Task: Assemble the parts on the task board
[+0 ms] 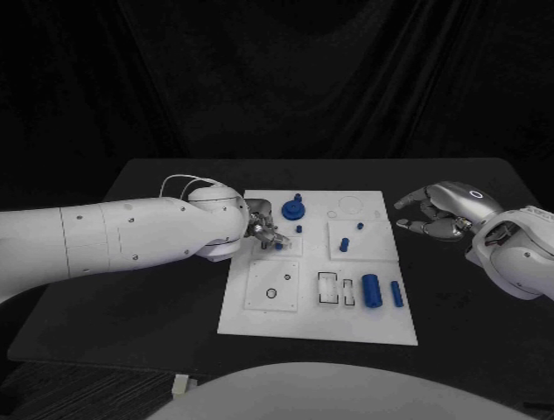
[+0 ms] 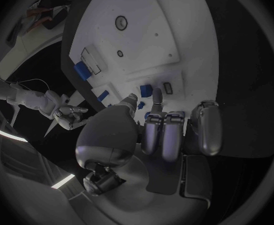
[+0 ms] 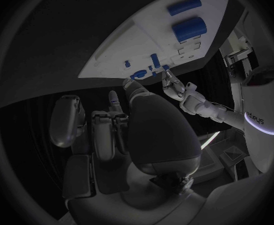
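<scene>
The white task board (image 1: 258, 317) lies mid-table. My left hand (image 1: 259, 231) hovers over its left upper part, thumb and one finger pinching a small blue part (image 1: 281, 246) above the board surface; the same blue part (image 2: 146, 90) sits between the fingertips (image 2: 156, 98) beside a small slot. A round blue part with a peg (image 1: 294, 208), a short peg (image 1: 299, 229) and an upright blue piece (image 1: 345, 243) stand on the board. A blue cylinder (image 1: 370, 290) and a blue bar (image 1: 396, 294) lie at its lower right. My right hand (image 1: 433, 213) hangs off the board's right edge, fingers curled, holding nothing.
Two dark rings (image 1: 271, 293) mark the board's lower left, and rectangular slots (image 1: 328, 290) lie beside the cylinder. The black table (image 1: 466, 289) stretches round the board on all sides. In the right wrist view the cylinder (image 3: 188, 29) and bar (image 3: 183, 6) show on the board.
</scene>
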`<state>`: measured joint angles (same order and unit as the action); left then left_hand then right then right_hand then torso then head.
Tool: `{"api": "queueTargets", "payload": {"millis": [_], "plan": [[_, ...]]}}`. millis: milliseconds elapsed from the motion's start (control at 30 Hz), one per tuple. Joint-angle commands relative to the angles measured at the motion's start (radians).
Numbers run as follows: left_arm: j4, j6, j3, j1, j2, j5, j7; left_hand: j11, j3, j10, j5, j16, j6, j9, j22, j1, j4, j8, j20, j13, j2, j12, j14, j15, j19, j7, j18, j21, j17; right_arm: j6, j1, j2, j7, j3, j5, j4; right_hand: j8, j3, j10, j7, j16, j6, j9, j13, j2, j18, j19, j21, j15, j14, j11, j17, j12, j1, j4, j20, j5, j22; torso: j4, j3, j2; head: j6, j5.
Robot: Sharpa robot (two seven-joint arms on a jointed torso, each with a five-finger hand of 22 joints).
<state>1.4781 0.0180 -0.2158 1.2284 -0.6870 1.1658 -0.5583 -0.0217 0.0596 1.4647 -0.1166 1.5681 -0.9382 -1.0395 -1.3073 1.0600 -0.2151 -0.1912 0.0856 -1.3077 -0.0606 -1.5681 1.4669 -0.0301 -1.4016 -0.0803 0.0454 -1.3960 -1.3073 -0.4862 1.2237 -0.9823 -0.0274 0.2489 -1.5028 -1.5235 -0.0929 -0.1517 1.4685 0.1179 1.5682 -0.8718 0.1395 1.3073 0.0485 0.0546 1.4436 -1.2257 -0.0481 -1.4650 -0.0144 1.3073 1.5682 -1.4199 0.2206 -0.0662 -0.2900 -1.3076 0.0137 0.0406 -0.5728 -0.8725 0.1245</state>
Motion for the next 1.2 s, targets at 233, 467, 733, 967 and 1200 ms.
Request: {"api": "queueTargets", "payload": {"millis": [233, 467, 733, 967, 1200], "plan": [[-0.011, -0.025, 0.001, -0.004, 0.012, 0.002, 0.003, 0.008, 0.004, 0.106, -0.016, 0.003, -0.015, 0.008, -0.151, 0.011, 0.007, -0.002, -0.002, -0.263, -0.013, -0.003, 0.104, -0.001, 0.001, 0.001, 0.012, 0.005, -0.263, -0.007, -0.003, -0.003, -0.009, -0.001, -0.002, -0.003, 0.006, 0.0, 0.102, 0.003, 0.003, -0.007, -0.001, 0.263, 0.0, 0.017, -0.007, 0.003, 0.004, -0.106, -0.007, 0.263, 0.003, 0.004, 0.0, 0.001, -0.004, -0.168, 0.0003, -0.0001, 0.0, 0.0, -0.004], [-0.02, -0.034, 0.001, -0.008, 0.019, 0.002, 0.006, 0.009, 0.008, 0.106, -0.041, 0.003, -0.017, 0.016, -0.151, 0.019, 0.013, -0.001, -0.004, -0.263, -0.016, -0.003, 0.104, -0.003, 0.001, 0.003, 0.012, 0.007, -0.263, -0.008, -0.003, -0.002, -0.008, -0.001, -0.002, -0.003, 0.006, -0.002, 0.102, 0.003, 0.003, -0.008, -0.001, 0.263, 0.0, 0.018, -0.008, 0.005, 0.004, -0.106, -0.007, 0.263, 0.003, 0.003, -0.001, 0.001, -0.007, -0.167, 0.0006, -0.0004, 0.001, 0.0, -0.005], [-0.028, -0.042, 0.001, -0.012, 0.026, 0.002, 0.009, 0.011, 0.013, 0.106, -0.058, 0.003, -0.019, 0.022, -0.152, 0.026, 0.018, 0.0, -0.006, -0.263, -0.02, -0.003, 0.104, -0.004, 0.0, 0.004, 0.012, 0.008, -0.263, -0.008, -0.003, 0.0, -0.004, -0.001, 0.004, 0.0, 0.006, -0.002, 0.102, 0.003, 0.003, -0.008, -0.001, 0.263, 0.0, 0.018, -0.008, 0.005, 0.004, -0.106, -0.007, 0.263, 0.003, 0.003, -0.002, 0.001, -0.008, -0.167, 0.0005, -0.0003, 0.0, 0.0, -0.004], [-0.031, -0.046, 0.001, -0.014, 0.028, 0.002, 0.012, 0.014, 0.026, 0.106, -0.096, 0.003, -0.021, 0.033, -0.154, 0.048, 0.038, 0.001, -0.009, -0.263, -0.021, -0.003, 0.104, -0.007, -0.001, 0.007, 0.012, 0.009, -0.263, -0.009, -0.004, 0.001, -0.003, -0.001, 0.007, 0.001, 0.006, -0.002, 0.102, 0.003, 0.003, -0.008, -0.002, 0.263, 0.0, 0.018, -0.008, 0.006, 0.004, -0.106, -0.007, 0.263, 0.003, 0.003, -0.002, 0.001, -0.008, -0.167, 0.0004, -0.0005, 0.0, 0.0, -0.003], [-0.032, -0.037, 0.001, -0.015, 0.027, 0.002, 0.027, 0.018, 0.054, 0.106, -0.161, 0.003, -0.024, 0.045, -0.157, 0.074, 0.064, 0.0, -0.013, -0.263, -0.023, -0.003, 0.104, -0.011, -0.002, 0.012, 0.012, 0.012, -0.263, -0.01, -0.005, 0.002, -0.003, -0.001, 0.007, 0.004, 0.006, -0.003, 0.102, 0.003, 0.003, -0.009, -0.002, 0.263, 0.0, 0.018, -0.008, 0.006, 0.004, -0.106, -0.007, 0.263, 0.003, 0.002, -0.003, 0.001, -0.01, -0.167, -0.0003, -0.0003, 0.001, 0.0, -0.004]]}}
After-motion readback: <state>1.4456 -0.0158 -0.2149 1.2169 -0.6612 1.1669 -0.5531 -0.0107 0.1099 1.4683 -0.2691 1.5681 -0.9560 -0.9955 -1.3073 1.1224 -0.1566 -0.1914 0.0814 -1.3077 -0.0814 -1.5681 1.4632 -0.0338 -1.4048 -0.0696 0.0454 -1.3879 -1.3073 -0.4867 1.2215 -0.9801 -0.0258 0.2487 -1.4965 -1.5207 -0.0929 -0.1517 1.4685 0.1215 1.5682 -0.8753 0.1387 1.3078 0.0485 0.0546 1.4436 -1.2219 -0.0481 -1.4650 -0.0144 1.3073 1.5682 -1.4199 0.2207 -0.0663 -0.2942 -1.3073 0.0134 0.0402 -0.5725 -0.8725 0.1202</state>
